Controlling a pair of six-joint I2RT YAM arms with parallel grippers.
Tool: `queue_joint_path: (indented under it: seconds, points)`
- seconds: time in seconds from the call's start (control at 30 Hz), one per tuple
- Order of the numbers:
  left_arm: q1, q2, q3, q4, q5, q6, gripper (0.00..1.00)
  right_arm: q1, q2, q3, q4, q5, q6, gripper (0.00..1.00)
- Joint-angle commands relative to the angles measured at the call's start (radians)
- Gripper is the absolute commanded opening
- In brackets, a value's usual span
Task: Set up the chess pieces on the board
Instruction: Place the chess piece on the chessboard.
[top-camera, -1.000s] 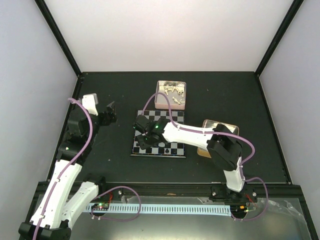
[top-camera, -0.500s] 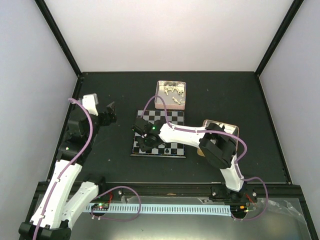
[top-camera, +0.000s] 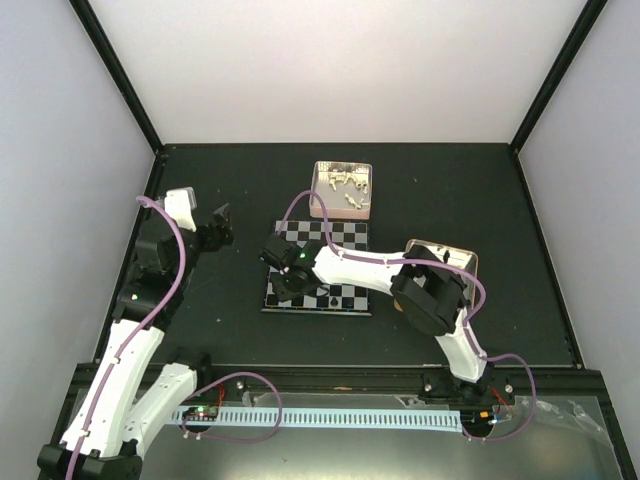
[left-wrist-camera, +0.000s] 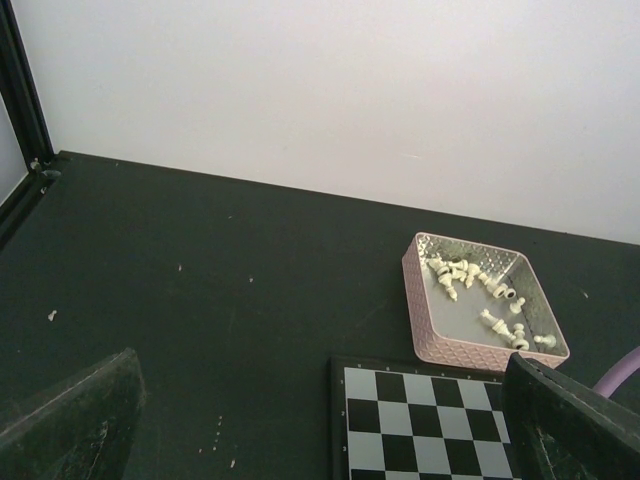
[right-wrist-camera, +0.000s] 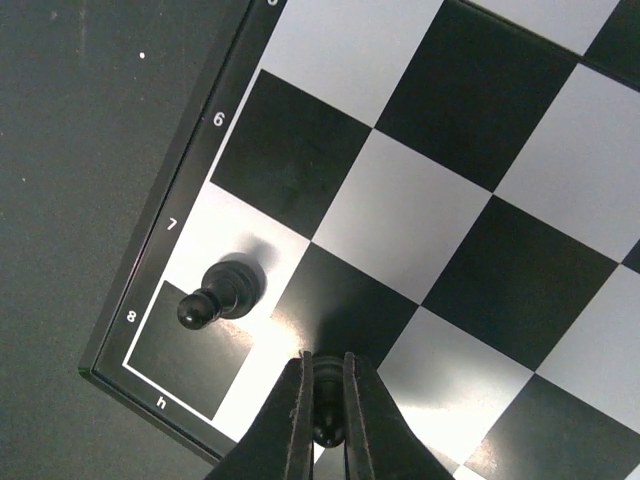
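Black table (top-camera: 200, 190) carries your board (top-camera: 345, 237) approx mid-table, a touch toward the left edge. Your right gripper (top-camera: 284, 287) reaches across to the board's near-left corner. In the wrist view its jaws are pinched nearly together on a black piece (right-wrist-camera: 326, 405), w/ only a thin strip of it showing btwn the fingers (right-wrist-camera: 298, 425). That piece hangs over the squares next to the corner sq.; can't tell if its base touches the board.

Just beside it, but apart from the fingers, a black pawn (right-wrist-camera: 228, 290) stands upright on the pale sq. at row 7, file h, right by the board's edge. From above you also get one more small dark piece (top-camera: 331, 301) by the board's near edge, too small to tell the type.

Your left gripper (top-camera: 222, 222) sits near the table's left edge, well apart from the board, jaws spread wide w/ nothing btwn them. Its camera looks at a pink tin (left-wrist-camera: 480, 352) just past the board's far edge, toward the table's far edge, w/ white pieces (left-wrist-camera: 470, 280) lying loose inside. A tan tin (top-camera: 455, 252) sits right of the board, partly under the right arm.
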Motion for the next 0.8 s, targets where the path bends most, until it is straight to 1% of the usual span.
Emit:
queue_joint_path:
  seconds: [0.0, 0.6, 0.77]
  points:
    - [0.007, -0.013, -0.001, 0.024, 0.005, 0.013, 0.99, 0.003, 0.031, 0.04, -0.017, 0.031, 0.0, 0.02]
    - [0.008, -0.015, 0.0, 0.023, 0.003, 0.011, 0.99, 0.004, 0.067, 0.066, -0.054, 0.065, 0.008, 0.02]
    - [0.008, -0.016, -0.001, 0.022, 0.004, 0.011, 0.99, 0.003, 0.069, 0.066, -0.055, 0.058, 0.003, 0.04]
